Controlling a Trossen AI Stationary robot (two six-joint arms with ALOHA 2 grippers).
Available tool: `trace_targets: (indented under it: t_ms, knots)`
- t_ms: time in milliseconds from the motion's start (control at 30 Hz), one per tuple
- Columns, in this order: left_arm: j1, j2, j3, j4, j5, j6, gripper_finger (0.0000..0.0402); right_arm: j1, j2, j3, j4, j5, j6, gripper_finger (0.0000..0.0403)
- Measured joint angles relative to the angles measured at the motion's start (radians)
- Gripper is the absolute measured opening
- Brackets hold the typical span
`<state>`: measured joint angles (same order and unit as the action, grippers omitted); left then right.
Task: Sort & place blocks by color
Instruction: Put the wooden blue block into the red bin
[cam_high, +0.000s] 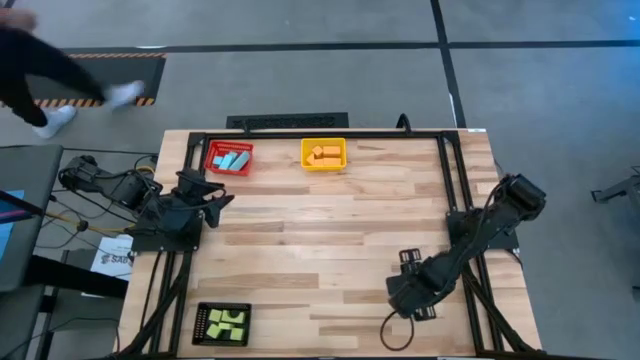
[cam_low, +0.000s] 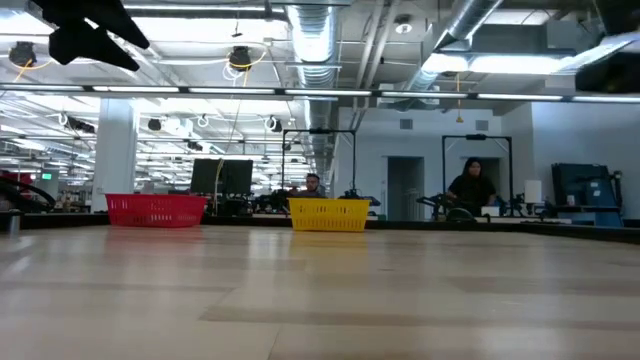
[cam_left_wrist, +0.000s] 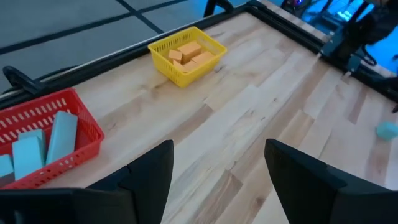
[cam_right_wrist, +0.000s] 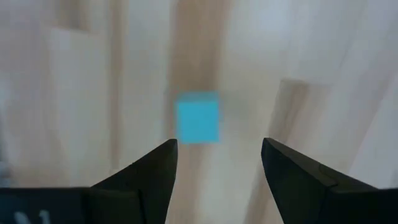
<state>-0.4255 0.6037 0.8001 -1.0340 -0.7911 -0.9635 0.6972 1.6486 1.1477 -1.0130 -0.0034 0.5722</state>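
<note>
A light blue cube (cam_right_wrist: 198, 118) lies flat on the wood. My right gripper (cam_right_wrist: 217, 148) hovers over it, open, fingers pointing down, near the table's right near part (cam_high: 405, 297); in the high view the gripper hides the cube. More light blue blocks (cam_left_wrist: 45, 142) lie in the red tray (cam_high: 229, 158), orange blocks (cam_left_wrist: 188, 53) in the yellow tray (cam_high: 323, 153), and light green blocks (cam_high: 224, 323) in the black tray (cam_high: 201, 340). My left gripper (cam_left_wrist: 217, 149) waits open by the table's left edge (cam_high: 215, 195), raised above the wood.
A black metal frame (cam_high: 445, 170) runs along the table's far and side edges. A looped cable (cam_high: 395, 332) lies by the right gripper. A person (cam_high: 40, 85) walks on the floor beyond the far left corner. The table's middle (cam_high: 320, 240) is bare wood.
</note>
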Motion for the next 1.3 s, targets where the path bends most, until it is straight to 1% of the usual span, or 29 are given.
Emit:
trace_targets:
  t_ms: [100, 200, 300, 500, 733, 833, 900, 1000, 1033, 1133, 1200, 1300]
  knots:
    - [0.000, 0.000, 0.000, 0.000, -0.011, -0.019, 0.0240, 0.024, -0.004, -0.062, 0.050, 0.004, 0.014, 0.0255]
    - [0.000, 0.000, 0.000, 0.000, -0.012, -0.035, 0.0240, 0.038, 0.004, -0.097, 0.108, 0.002, 0.016, 0.0255]
    - [0.000, 0.000, 0.000, 0.000, -0.014, -0.056, 0.0240, 0.037, 0.008, -0.120, 0.156, -0.001, 0.016, 0.0255]
    - [0.000, 0.000, 0.000, 0.000, -0.021, -0.070, 0.0240, 0.028, 0.009, -0.186, 0.226, 0.033, 0.030, 0.0255]
    - [0.000, 0.001, 0.000, 0.000, -0.021, -0.073, 0.0240, 0.020, 0.009, -0.244, 0.360, 0.030, 0.049, 0.0253]
    - [0.000, 0.000, 0.000, 0.000, -0.021, -0.073, 0.0240, 0.020, 0.009, -0.252, 0.378, 0.028, 0.049, 0.0228]
    - [0.000, 0.000, 0.000, 0.000, -0.021, -0.072, 0.0240, 0.019, 0.009, -0.257, 0.373, 0.025, 0.049, 0.0194]
    - [0.000, 0.000, 0.000, -0.006, -0.021, -0.072, 0.0240, 0.002, 0.007, -0.259, 0.375, -0.001, 0.049, 0.0129]
    - [0.000, 0.000, 0.000, -0.007, -0.021, -0.071, 0.0240, -0.006, 0.006, -0.259, 0.375, -0.013, 0.050, 0.0117]
    - [0.000, 0.000, 0.000, -0.007, -0.021, -0.070, 0.0240, -0.048, 0.005, -0.251, 0.359, -0.058, 0.057, 0.0117]
    - [0.000, 0.001, 0.000, -0.007, -0.017, -0.070, 0.0240, -0.088, -0.001, -0.227, 0.341, -0.057, 0.046, 0.0117]
    - [0.000, 0.001, 0.000, -0.006, -0.010, -0.071, 0.0240, -0.177, -0.024, -0.148, 0.363, -0.038, -0.056, 0.0117]
